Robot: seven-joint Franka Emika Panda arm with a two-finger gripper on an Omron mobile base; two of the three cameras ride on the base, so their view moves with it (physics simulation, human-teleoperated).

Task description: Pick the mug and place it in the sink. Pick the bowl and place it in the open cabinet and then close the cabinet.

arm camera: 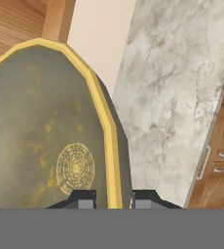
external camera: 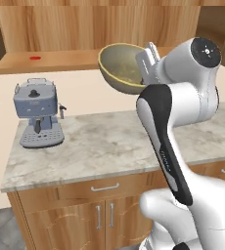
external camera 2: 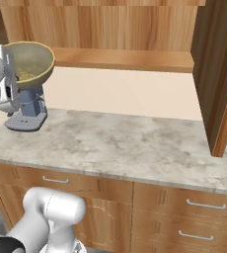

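My gripper (arm camera: 114, 199) is shut on the yellowish rim of the olive-tan bowl (arm camera: 41, 136), one fingertip inside and one outside the wall. The bowl (external camera: 120, 68) hangs tilted, well above the marble counter (external camera: 104, 141), and its mouth faces up and towards the camera in the left base view. It is level with the light wood shelf (external camera: 60, 61) of the open cabinet, in front of it. From the right base view the bowl (external camera 2: 30, 62) is at the far left, and the cabinet's open door (external camera 2: 219, 79) stands at the right. The mug and the sink are out of view.
A grey-blue coffee machine (external camera: 37, 117) stands on the counter at the left, below and beside the bowl. A small red mark (external camera: 34, 57) lies on the shelf. Base drawers and doors with silver handles (external camera 2: 199, 203) run under the counter edge.
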